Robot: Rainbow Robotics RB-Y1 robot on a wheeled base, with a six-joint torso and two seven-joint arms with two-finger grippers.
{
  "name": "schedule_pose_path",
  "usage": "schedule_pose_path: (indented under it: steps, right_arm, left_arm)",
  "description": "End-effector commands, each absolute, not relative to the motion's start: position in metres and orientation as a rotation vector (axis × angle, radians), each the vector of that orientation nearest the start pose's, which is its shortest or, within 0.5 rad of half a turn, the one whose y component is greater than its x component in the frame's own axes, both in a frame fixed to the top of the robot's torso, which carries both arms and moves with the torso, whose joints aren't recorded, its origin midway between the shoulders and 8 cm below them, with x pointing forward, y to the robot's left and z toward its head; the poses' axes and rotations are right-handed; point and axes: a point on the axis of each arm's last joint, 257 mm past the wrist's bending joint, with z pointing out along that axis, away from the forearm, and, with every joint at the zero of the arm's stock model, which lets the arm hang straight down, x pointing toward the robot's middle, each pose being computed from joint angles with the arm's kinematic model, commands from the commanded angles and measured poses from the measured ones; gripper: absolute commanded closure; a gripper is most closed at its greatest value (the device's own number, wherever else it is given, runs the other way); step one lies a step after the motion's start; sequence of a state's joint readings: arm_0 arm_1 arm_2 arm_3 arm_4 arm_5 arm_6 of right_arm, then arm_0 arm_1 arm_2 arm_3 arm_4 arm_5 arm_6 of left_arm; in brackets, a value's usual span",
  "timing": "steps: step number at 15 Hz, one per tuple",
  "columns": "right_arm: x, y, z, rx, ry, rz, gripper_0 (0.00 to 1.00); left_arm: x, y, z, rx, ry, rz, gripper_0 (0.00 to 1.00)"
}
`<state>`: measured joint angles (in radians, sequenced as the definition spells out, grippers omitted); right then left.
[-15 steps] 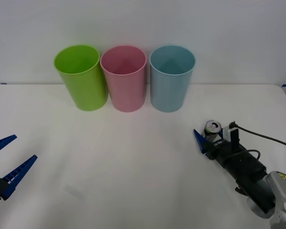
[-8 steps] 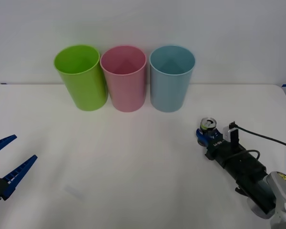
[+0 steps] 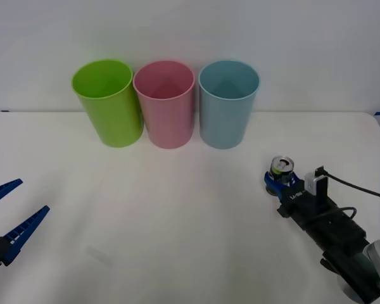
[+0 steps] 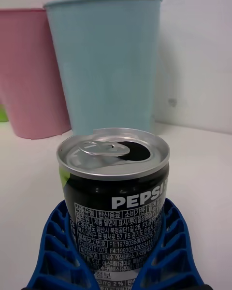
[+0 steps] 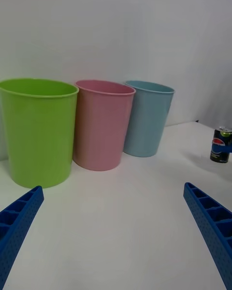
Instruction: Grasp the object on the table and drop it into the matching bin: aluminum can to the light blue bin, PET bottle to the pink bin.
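Ribbed blue right end effector point(image 4: 116, 251) clamps the cylindrical aluminum can point(image 4: 115, 193); left end effector point(image 3: 9, 218) spread.

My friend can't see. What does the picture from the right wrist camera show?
A small dark can with an opened silver top stands upright, squeezed between the right hand's two blue fingers. Behind it on the white table stand a light blue bin and a pink bin.

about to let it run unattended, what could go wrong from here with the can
The right gripper holds the aluminum can around the middle of its body, but it might tip or slip during the lift. The can's top is open, so leftover liquid could spill on the table. The light blue bin stands close beside the pink bin, so a drop off to that side could land wrong.
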<state>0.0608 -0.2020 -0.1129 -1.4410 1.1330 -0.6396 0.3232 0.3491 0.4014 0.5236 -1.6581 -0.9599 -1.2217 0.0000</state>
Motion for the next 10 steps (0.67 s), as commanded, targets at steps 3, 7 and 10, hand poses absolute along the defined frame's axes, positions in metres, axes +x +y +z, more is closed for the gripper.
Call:
schedule_pose_path:
  steps: [3,7,10]
  right_arm:
    - [0.455,-0.192,-0.220,-0.353,1.507,0.437,1.00]
    - [0.439,-0.173,-0.173,-0.338,1.454,0.531,1.00]
    - [0.431,-0.160,-0.138,-0.342,1.407,0.602,1.00]
  left_arm:
    - [0.342,0.330,-0.169,0.465,1.441,-0.567,0.00]
    - [0.342,0.330,-0.169,0.465,1.441,-0.567,0.00]
    - [0.342,0.330,-0.169,0.465,1.441,-0.567,0.00]
